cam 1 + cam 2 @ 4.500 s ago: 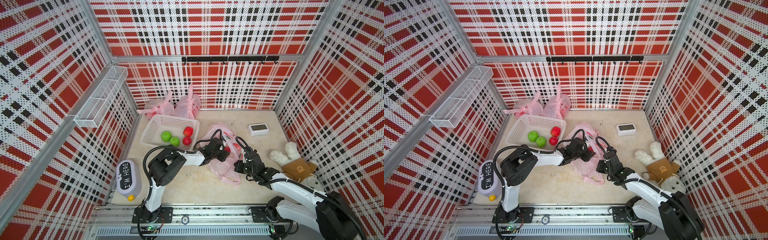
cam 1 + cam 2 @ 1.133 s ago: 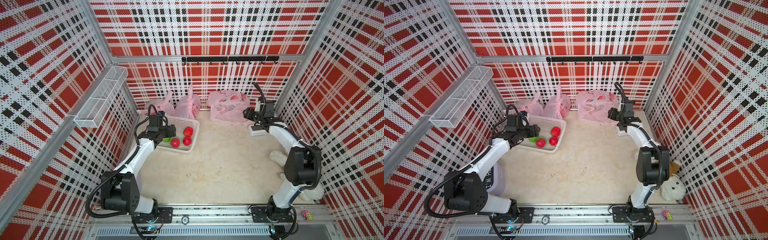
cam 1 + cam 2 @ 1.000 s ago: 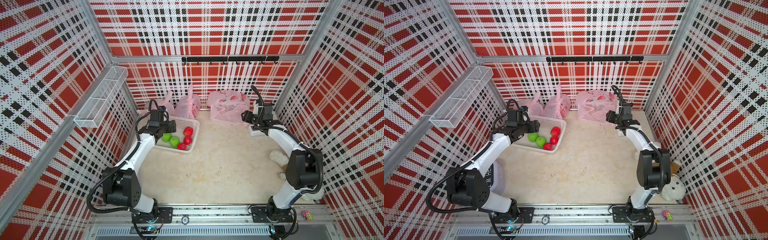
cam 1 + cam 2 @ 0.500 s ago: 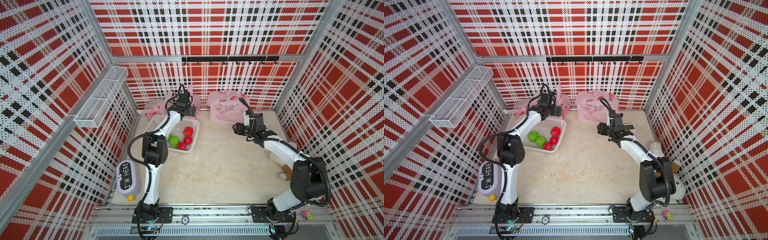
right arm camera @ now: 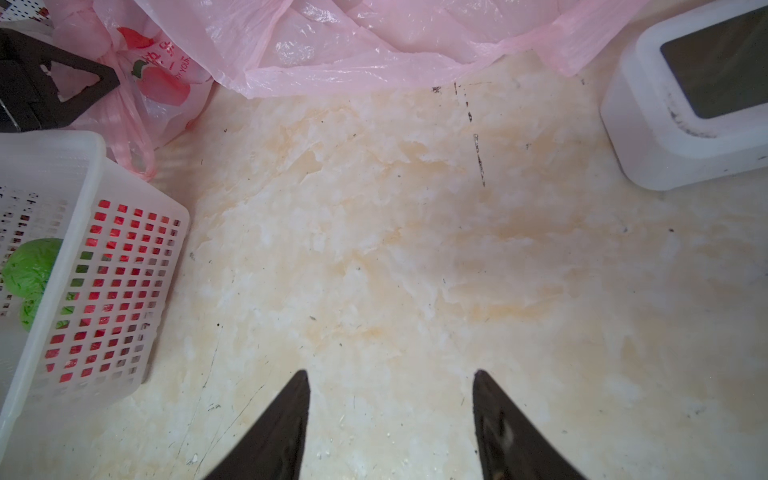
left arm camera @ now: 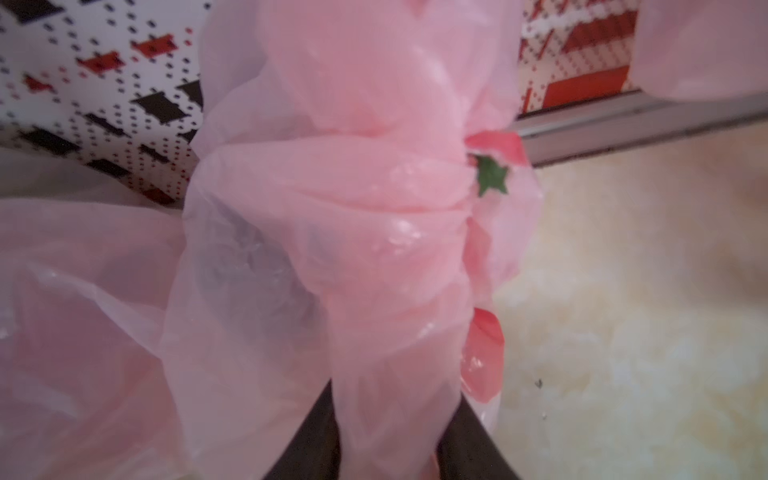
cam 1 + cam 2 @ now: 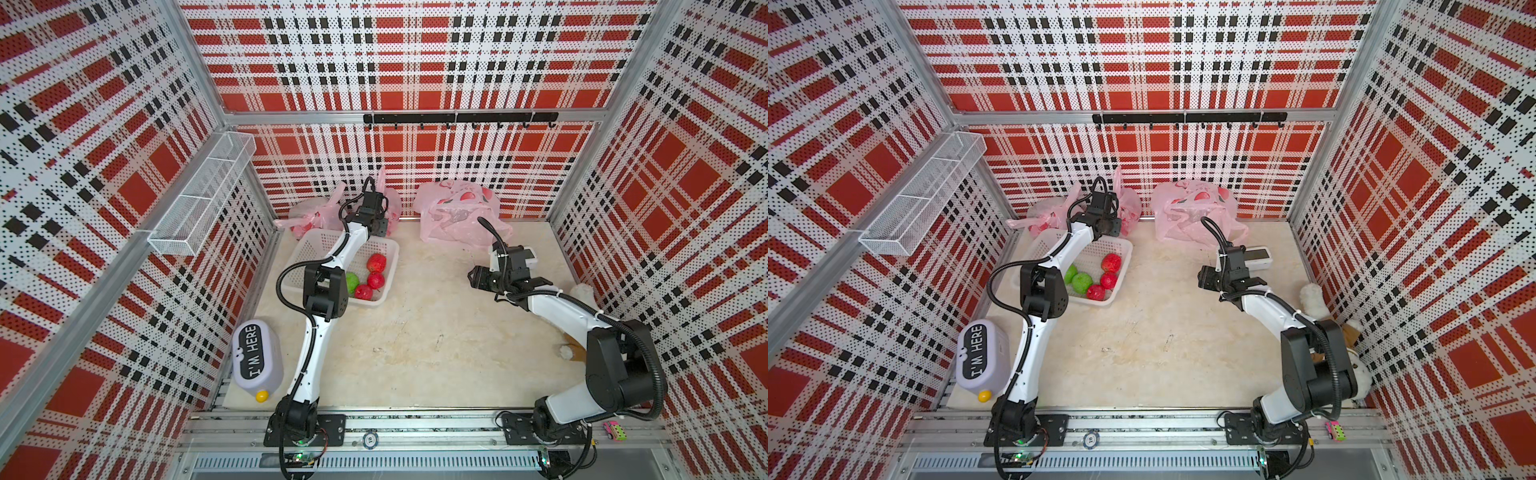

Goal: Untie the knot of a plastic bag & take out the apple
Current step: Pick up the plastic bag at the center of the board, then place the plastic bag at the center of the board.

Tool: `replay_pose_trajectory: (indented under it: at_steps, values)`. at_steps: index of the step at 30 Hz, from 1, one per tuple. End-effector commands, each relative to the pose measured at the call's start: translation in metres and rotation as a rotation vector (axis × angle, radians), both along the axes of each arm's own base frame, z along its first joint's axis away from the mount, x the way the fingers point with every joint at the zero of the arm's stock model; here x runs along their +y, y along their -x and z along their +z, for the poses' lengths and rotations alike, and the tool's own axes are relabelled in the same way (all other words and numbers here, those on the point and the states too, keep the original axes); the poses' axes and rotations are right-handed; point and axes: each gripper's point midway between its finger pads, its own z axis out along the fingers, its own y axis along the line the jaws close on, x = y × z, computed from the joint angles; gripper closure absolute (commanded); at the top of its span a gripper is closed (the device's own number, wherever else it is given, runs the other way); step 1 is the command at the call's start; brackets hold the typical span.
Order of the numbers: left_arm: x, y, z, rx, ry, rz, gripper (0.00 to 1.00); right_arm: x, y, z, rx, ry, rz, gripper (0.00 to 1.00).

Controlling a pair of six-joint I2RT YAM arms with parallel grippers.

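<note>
Left end effector (image 6: 386,399) appears closed on tied bag (image 6: 332,187) neck at back wall, probably to drag it forward; blur hides contact. Apple unseen, presumably inside. Right end effector (image 5: 391,372) open, empty, over bench (image 5: 374,249), ready to assist.

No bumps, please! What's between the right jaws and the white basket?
Just bare tabletop between the right gripper and the basket, in the right wrist view.

Robot lab cell: plaid perforated walls (image 7: 415,62), rail-mounted arms (image 7: 309,357).
</note>
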Motion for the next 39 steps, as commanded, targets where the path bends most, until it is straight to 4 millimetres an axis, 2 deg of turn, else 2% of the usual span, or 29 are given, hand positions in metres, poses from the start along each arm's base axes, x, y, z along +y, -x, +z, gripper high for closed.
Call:
replay_pose_trajectory:
  at_steps: [1,3,6,10,15,16,18,22,27,33,34,36,38,39]
  values:
    - [-0.017,0.002,0.090,-0.165,0.122,-0.111,0.91,0.005,-0.004,0.024,-0.084,-0.033,0.007,0.37]
    - [-0.017,0.002,0.129,-0.253,0.132,-0.120,1.00,0.004,-0.004,0.027,-0.097,-0.036,0.003,0.37]
    - [-0.015,0.005,0.184,-0.376,0.140,-0.126,1.00,0.004,0.001,0.030,-0.102,-0.043,0.003,0.37]
    - [-0.014,0.020,0.250,-0.510,0.127,-0.145,1.00,-0.001,0.013,0.036,-0.117,-0.041,-0.008,0.37]
    - [-0.014,0.059,0.317,-0.623,0.091,-0.173,1.00,-0.012,0.034,0.050,-0.144,-0.030,-0.028,0.37]
    - [-0.026,0.072,0.326,-0.637,0.098,-0.195,1.00,-0.014,0.039,0.053,-0.151,-0.027,-0.030,0.37]
    - [-0.036,0.095,0.339,-0.662,0.115,-0.227,1.00,-0.018,0.047,0.060,-0.168,-0.027,-0.037,0.37]
    - [-0.063,0.146,0.354,-0.681,0.142,-0.324,1.00,-0.025,0.066,0.075,-0.198,-0.038,-0.052,0.37]
    - [-0.118,0.217,0.357,-0.675,0.175,-0.514,1.00,-0.034,0.092,0.092,-0.239,-0.048,-0.064,0.35]
    - [-0.178,0.275,0.350,-0.618,0.217,-0.709,1.00,-0.049,0.110,0.110,-0.249,-0.076,-0.113,0.32]
    - [-0.185,0.281,0.344,-0.597,0.229,-0.724,1.00,-0.050,0.112,0.116,-0.257,-0.083,-0.113,0.32]
    - [-0.198,0.292,0.321,-0.524,0.274,-0.737,1.00,-0.050,0.116,0.126,-0.274,-0.090,-0.112,0.32]
    - [-0.210,0.301,0.278,-0.422,0.303,-0.741,0.99,-0.051,0.120,0.129,-0.276,-0.088,-0.111,0.31]
    - [-0.214,0.305,0.254,-0.383,0.305,-0.733,0.90,-0.052,0.122,0.127,-0.267,-0.086,-0.112,0.30]
